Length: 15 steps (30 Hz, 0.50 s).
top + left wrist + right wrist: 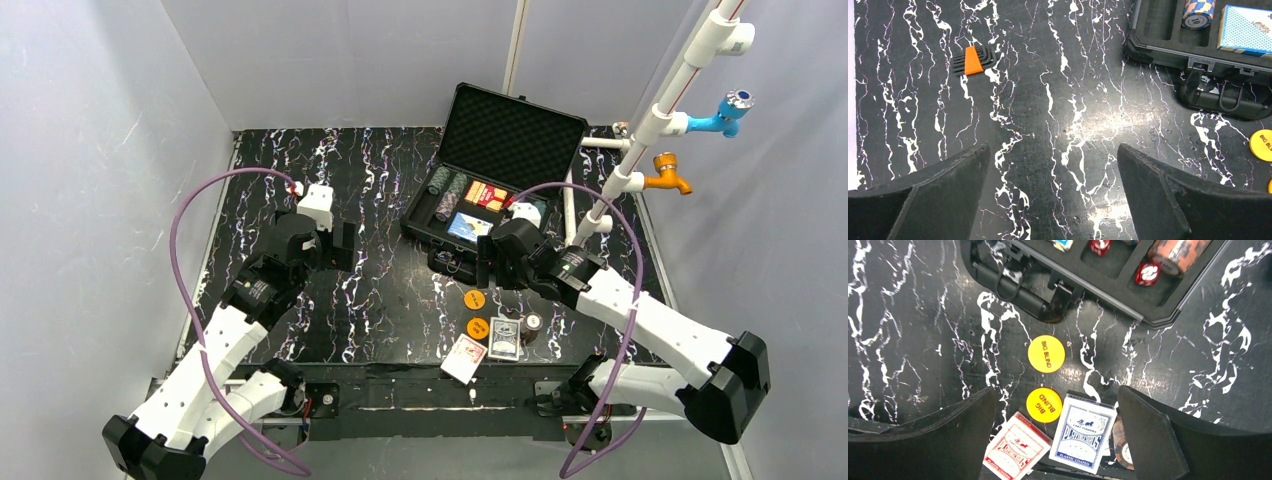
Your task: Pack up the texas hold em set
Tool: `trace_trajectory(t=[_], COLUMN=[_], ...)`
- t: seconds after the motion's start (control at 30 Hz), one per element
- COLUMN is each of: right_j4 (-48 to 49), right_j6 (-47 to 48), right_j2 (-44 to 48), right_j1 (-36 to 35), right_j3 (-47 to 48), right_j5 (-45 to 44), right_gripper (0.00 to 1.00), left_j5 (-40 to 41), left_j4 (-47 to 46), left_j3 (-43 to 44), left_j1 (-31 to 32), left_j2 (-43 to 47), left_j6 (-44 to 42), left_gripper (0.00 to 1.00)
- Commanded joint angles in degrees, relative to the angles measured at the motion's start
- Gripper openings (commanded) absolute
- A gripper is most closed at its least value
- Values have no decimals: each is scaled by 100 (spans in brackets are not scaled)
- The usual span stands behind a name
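The black case (505, 160) lies open at the back right, foam lid up, holding chip stacks (452, 195) and a blue deck (468, 227). Its handle shows in the right wrist view (1015, 287) and the left wrist view (1220, 95). On the table near the front lie two orange discs (1046, 353) (1044, 404), a red deck (1015, 446), a blue deck (1084, 432) and a brown chip stack (1122, 447). My right gripper (1055, 440) is open above the decks, holding nothing. My left gripper (1053, 195) is open and empty over bare table, left of the case.
A small black and orange tool (974, 60) lies on the table ahead of the left gripper. White pipes with blue (728, 108) and orange (668, 175) taps stand at the right, beside the case. The decks lie at the table's front edge (420, 365).
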State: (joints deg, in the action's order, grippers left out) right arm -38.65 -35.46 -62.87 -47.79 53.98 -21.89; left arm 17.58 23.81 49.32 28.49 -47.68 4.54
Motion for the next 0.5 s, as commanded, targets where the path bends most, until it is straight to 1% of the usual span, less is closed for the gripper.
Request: trace_trajectory(t=[0.0,0.17,0.37,0.47], right_j4=[130,71,404,468], right_j6=[-423,-492,-287,-144], right_j2=[-270,-728,-1065,-1340], right_j1=[-20,-28,-37,-61], right_j3=[-228,-370,-528,-431], right_j5=[306,664,1020,996], right_gripper=[99,99,99,98], left_j5=[26,35,35,42], left_j4=[-4,-1,-2,-4], left_j3=[-34,-45,-54,-61], left_j1=[-28,-28,-28,-26], left_j2=[138,193,245,265], left_j6=[12,5,4,3], left_gripper=[98,98,98,98])
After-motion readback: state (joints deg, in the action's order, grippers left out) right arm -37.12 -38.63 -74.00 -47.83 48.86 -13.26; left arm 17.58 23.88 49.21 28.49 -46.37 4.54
